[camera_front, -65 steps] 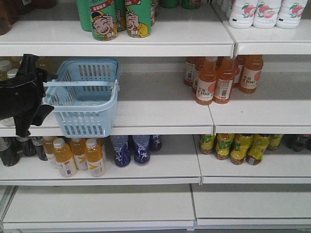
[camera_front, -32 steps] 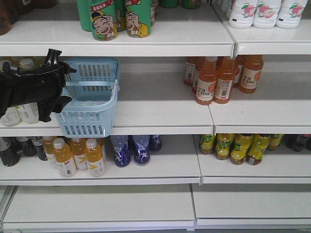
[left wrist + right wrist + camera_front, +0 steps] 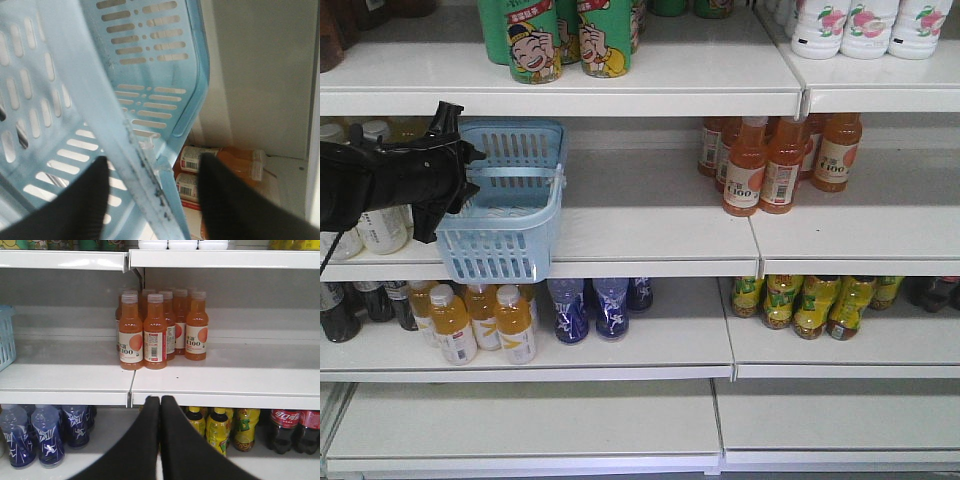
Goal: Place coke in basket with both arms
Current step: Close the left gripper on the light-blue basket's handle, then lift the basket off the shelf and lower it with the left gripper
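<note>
Basket at shelf lip (left pincer astride handle)

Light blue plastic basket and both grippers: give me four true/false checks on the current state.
1. The light blue plastic basket stands on the same shelf level as the orange drink bottles. True.
2. The right gripper holds a bottle. False: its fingers are pressed together with nothing between them.
3. The left gripper has its fingers spread either side of the basket's handle. True.
4. The orange drink bottles lie toppled. False: they stand upright.
</note>
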You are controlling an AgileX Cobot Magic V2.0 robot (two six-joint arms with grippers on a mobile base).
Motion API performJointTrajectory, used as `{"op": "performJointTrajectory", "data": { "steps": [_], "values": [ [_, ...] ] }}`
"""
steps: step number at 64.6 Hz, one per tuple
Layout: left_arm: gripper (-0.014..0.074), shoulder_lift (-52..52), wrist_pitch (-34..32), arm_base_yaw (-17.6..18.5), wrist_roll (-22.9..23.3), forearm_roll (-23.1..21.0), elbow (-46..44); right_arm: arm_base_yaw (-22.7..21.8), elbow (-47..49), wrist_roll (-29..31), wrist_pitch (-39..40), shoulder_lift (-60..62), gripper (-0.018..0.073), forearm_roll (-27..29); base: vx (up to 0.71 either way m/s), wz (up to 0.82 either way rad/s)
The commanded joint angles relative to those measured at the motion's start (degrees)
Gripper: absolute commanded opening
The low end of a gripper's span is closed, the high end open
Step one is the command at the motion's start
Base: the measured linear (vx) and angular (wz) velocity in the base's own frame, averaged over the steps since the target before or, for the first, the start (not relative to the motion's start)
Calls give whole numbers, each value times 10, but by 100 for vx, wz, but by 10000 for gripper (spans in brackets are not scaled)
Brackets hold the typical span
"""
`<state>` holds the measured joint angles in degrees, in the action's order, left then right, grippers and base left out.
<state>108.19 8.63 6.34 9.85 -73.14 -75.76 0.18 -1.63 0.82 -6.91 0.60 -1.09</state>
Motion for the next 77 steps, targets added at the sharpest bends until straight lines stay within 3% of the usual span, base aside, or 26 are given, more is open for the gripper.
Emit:
{"op": "performJointTrajectory", "data": {
  "steps": [1,4,13,29,48,58,69,77],
  "values": [
    [77,-30,-20,1,-3,-14,-21,-1,-4,2,45,7,-10,-2,0,0],
    [-8,-30,-14,1,-4,-20,-21,-1,-4,2,45,7,-10,-2,0,0],
    [-8,-30,23,1,-21,-21,-21,-1,-4,2,45,7,-10,-2,0,0],
    [-8,-44,139,1,-98,-21,-9,-1,-4,2,45,7,-10,-2,0,0],
    [-8,-133,186,1,-187,-25,69,-1,-4,2,45,7,-10,-2,0,0],
    [-8,-192,242,1,-306,-104,125,-1,-4,2,45,7,-10,-2,0,0],
    [-8,-239,385,1,-502,-294,221,-1,-4,2,45,7,-10,-2,0,0],
    [-8,-266,455,5,-531,-294,274,-1,-4,2,45,7,-10,-2,0,0]
  ]
}}
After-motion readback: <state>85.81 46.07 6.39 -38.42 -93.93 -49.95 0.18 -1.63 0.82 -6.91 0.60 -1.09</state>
